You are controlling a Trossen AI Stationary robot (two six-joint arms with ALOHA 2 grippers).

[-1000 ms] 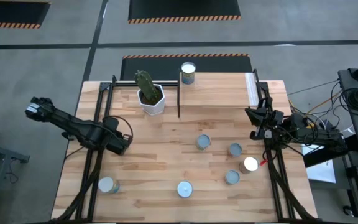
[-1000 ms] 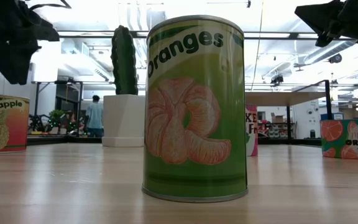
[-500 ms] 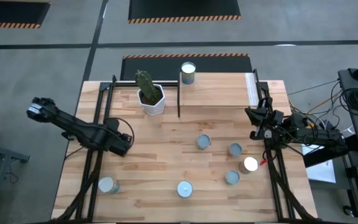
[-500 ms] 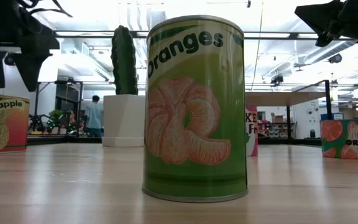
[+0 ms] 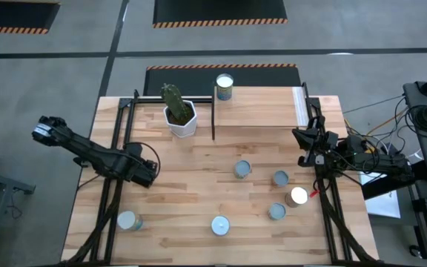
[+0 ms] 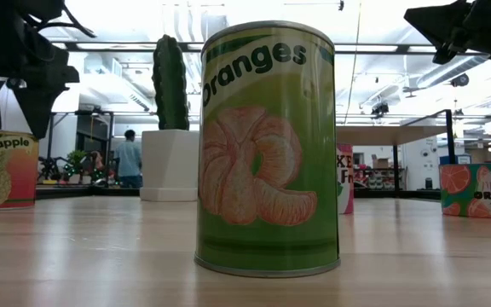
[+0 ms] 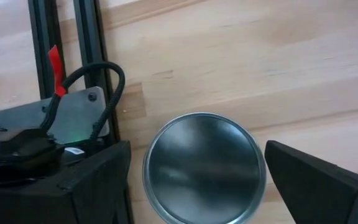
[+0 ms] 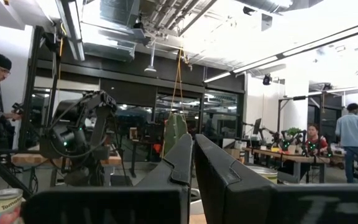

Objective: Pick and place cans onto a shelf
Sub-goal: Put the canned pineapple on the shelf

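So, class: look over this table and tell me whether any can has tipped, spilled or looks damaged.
Nothing stands out. Every can visible from above stands upright on the tabletop, one can is already upright on the shelf, and the cactus pot is upright too. No spill shows.

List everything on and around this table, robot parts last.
Silver-topped metal can on the shelf: one, blue-green and yellow label, shelf's left end.
Silver-topped metal cans on the table: six, grey-blue from above; four right of centre, two near the front edge.
Light wooden shelf: one, table's back.
Cactus in a white hexagonal pot: one, green, left of the shelf.
People: at least three, in the room beyond.
Left gripper: fingers open, over the table's left side.
Right gripper: fingers shut, at the table's right edge.
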